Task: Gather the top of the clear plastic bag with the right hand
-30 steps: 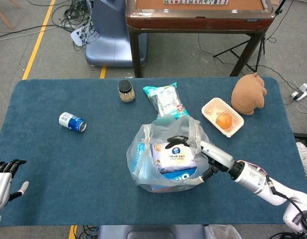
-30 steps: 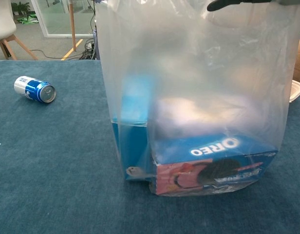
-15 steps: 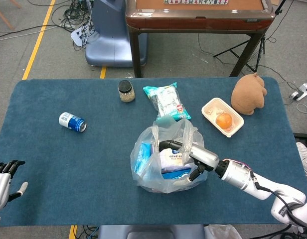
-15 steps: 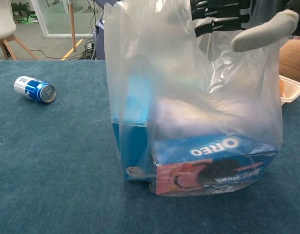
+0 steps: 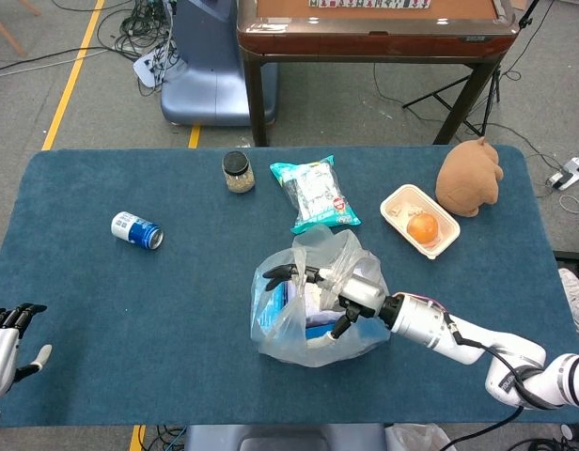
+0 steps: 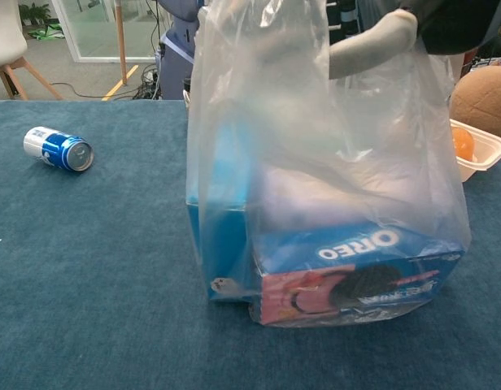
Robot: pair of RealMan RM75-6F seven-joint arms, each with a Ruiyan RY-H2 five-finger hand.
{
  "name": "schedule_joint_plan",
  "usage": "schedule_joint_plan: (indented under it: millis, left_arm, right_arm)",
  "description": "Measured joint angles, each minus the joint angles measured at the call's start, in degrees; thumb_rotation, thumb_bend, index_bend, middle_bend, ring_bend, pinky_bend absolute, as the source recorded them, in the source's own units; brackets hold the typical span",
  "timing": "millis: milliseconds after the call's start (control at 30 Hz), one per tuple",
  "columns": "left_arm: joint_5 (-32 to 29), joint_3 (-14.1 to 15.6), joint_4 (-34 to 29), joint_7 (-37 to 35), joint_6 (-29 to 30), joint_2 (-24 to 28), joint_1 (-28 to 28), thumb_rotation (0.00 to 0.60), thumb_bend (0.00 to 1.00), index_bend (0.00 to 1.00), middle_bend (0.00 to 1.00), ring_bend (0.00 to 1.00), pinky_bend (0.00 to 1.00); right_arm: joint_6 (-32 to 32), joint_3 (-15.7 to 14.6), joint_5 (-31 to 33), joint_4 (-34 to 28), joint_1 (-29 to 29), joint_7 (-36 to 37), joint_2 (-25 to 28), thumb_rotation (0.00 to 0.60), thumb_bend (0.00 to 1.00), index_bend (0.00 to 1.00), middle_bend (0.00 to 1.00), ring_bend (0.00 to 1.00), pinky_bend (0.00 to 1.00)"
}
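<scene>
The clear plastic bag stands upright in the middle of the blue table, holding an Oreo box and other blue packs. My right hand reaches into its top from the right, fingers stretched leftward across the mouth and thumb pressing the near side. The upper plastic is pushed together between them, but the fingers have not closed. Far off at the table's near left corner, my left hand hovers open and holds nothing.
A blue can lies on its side at the left. Behind the bag are a small jar and a teal snack pack. A white tray with an orange and a brown plush sit at the back right.
My right hand has moved left across the bag's mouth, and the bag's top has narrowed and bunched up. The left hand has stayed put.
</scene>
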Motion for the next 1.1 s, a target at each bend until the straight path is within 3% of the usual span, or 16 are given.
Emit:
schedule_joint_plan:
  millis: [300,667,1100]
  left_arm:
    - [-0.2,0.2,0.0,-0.4,0.7,0.2,0.7,0.600,0.25,0.27,0.25,0.29,0.16]
    - [-0.1,0.1,-0.1,-0.6,0.4,0.3,0.6,0.600,0.25,0.27,0.25,0.29,0.16]
    - [-0.3,0.1,-0.1,-0.1,-0.6,0.1,0.2,0.600,0.25,0.27,0.25,0.29,0.16]
  right_arm:
    - [1.5,-0.1,-1.5,-0.9,2.2,3.2,0.8,0.600,0.00,0.13,0.21,0.08,0.15]
    - [1.7,-4.0,-2.5,-2.5,1.6,3.4,4.2,0.600,0.00,0.12,0.21,0.08,0.15]
    - [2.5,-8.4,-6.2,-5.8,0.6,2.8,11.1,0.600,0.00,0.03,0.19,0.08,0.15]
